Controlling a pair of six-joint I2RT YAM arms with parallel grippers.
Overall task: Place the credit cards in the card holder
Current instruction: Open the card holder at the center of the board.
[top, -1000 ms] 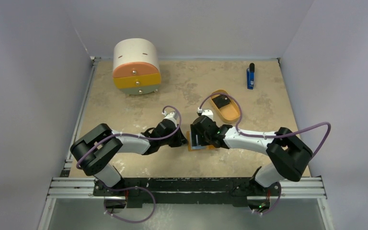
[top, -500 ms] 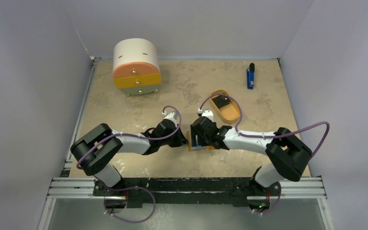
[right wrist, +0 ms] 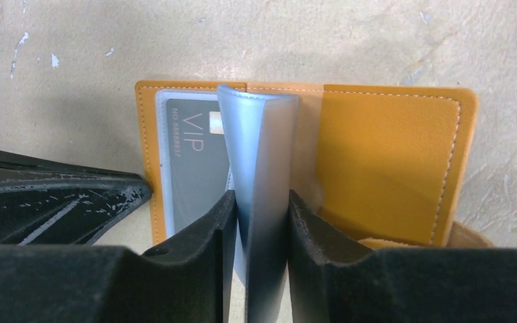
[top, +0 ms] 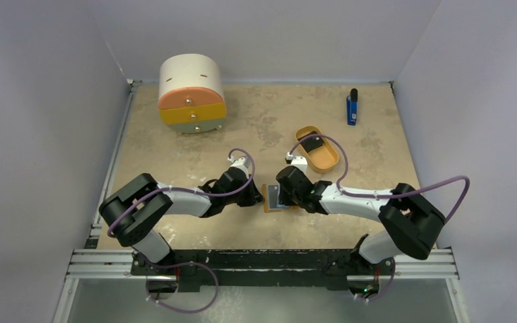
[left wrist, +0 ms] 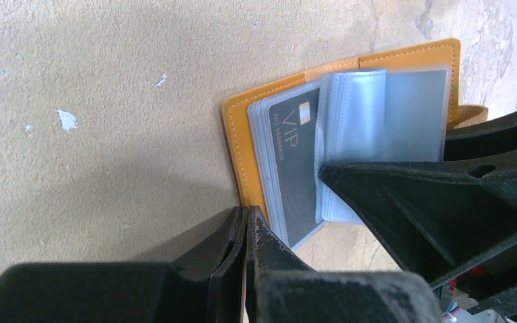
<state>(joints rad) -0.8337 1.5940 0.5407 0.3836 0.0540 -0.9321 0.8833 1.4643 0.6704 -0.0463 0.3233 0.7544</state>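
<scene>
The holder [right wrist: 390, 161] lies open on the bench [top: 175, 155] between the two arms. One card [right wrist: 192, 168], marked VIP, sits in its left pocket. A second card [top: 312, 142] lies in the tray [top: 330, 161], well apart.

The right gripper [right wrist: 259, 215] pinches the standing bundle of grey-blue sleeves [right wrist: 259, 134]. The left gripper [left wrist: 246, 225] is pressed together, its tips at the holder's edge. Whether they pin the cover or only touch it, I cannot tell.

Risks as I judge them:
- The sleeves are slick and thin. A loose pinch could let them slip and flop over the seated card, so the open pocket is lost.
- If the right arm pulls while the left tips have little purchase, the whole holder may lift or skid across the bench.
- In the left wrist view the seated card's lower corner seems to poke past the holder's edge, so a tilt or tug could slide it out.
- A hard squeeze could crease the sleeves.
- Both grippers are busy. Fetching the tray card means one lets go, and the holder may shift or fold.
</scene>
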